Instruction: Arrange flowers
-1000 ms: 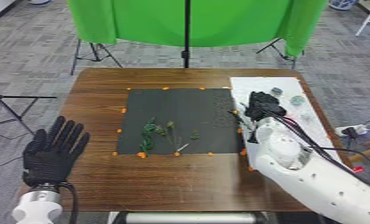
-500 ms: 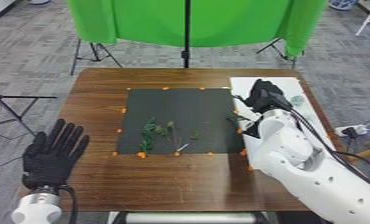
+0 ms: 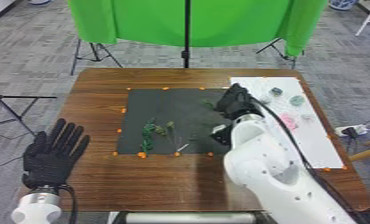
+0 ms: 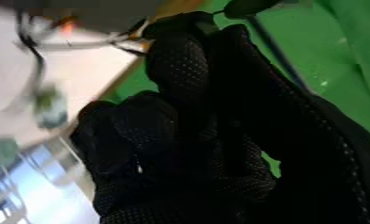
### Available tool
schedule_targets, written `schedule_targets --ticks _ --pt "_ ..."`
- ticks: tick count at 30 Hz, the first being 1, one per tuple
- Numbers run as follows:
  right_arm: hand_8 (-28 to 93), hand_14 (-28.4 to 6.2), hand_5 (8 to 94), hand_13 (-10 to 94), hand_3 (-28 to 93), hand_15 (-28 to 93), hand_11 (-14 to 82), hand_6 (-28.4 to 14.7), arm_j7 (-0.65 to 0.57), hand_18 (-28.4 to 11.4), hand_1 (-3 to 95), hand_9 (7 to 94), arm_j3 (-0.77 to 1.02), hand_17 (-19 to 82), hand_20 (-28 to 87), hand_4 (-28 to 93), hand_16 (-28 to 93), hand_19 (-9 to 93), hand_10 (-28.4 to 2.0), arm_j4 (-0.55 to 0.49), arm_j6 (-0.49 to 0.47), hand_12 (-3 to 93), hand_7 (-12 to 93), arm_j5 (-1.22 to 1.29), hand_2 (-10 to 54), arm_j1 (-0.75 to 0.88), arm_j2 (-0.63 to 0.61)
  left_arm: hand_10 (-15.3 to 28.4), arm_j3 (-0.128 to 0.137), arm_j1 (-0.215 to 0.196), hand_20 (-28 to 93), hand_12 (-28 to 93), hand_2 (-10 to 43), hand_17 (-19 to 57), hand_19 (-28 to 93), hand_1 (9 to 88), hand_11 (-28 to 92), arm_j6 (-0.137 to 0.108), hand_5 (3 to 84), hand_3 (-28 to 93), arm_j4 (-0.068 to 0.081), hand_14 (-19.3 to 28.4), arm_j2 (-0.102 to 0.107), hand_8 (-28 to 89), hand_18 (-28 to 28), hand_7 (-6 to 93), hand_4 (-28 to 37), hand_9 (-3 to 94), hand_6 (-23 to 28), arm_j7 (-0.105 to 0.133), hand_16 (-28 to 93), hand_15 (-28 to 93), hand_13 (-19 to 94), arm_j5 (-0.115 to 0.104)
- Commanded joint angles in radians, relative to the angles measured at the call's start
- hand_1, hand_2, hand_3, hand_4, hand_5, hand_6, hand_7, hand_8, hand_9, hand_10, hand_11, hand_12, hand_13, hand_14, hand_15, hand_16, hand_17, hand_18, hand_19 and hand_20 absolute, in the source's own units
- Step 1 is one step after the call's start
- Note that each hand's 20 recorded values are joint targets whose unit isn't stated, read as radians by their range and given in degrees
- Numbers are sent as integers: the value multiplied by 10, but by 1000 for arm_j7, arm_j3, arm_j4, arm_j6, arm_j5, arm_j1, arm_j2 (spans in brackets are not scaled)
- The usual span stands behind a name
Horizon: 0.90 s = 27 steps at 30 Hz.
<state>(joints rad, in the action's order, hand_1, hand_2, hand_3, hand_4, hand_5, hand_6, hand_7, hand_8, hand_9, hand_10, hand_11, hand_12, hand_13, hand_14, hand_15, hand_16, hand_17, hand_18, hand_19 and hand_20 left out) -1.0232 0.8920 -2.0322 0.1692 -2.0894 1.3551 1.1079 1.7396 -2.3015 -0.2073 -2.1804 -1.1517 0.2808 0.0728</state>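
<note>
Leftward from the white board (image 3: 325,150) has come the black-gloved right hand (image 3: 235,102), now over the dark rectangular mat (image 3: 164,110), its fingers and thumb pinching one green-leafed stem (image 4: 248,6) whose leaf juts past them. One long green garland (image 3: 148,136) and one pink clump (image 3: 288,121) lie either side.

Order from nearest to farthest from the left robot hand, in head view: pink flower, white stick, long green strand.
1. Long green strand: dark mat, left side
2. White stick: mat, near edge
3. Pink flower: white sheet, at right
</note>
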Motion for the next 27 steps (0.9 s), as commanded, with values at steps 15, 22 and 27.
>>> schedule_targets --ticks 15,22,27 --pt "94 -168 778 694 725 782 429 -80 -101 -284 525 781 -1 402 497 -234 362 932 -168 185 82 374 146 -45 -61 53 62 141 -8 5 168 125 204 -38 295 279 171 -31 459 752 9 136 13 -74 141 106 -283 379 80 -22 -34 302 300 -25" --pt "-85 -187 721 657 768 782 427 -84 -27 -284 390 746 55 364 484 -202 349 932 -198 72 9 291 126 -17 8 110 -22 142 0 -6 168 125 204 -38 294 278 171 -25 460 753 6 137 5 -75 141 106 -283 380 80 -16 -35 306 302 -27" --pt "-90 -215 710 545 765 780 346 -86 74 -274 352 642 123 315 443 -193 322 915 -230 -9 -124 250 156 34 28 161 -76 142 1 -14 169 126 205 -38 294 278 173 -30 461 753 0 137 1 -76 141 108 -283 381 80 -7 -35 310 302 -28"
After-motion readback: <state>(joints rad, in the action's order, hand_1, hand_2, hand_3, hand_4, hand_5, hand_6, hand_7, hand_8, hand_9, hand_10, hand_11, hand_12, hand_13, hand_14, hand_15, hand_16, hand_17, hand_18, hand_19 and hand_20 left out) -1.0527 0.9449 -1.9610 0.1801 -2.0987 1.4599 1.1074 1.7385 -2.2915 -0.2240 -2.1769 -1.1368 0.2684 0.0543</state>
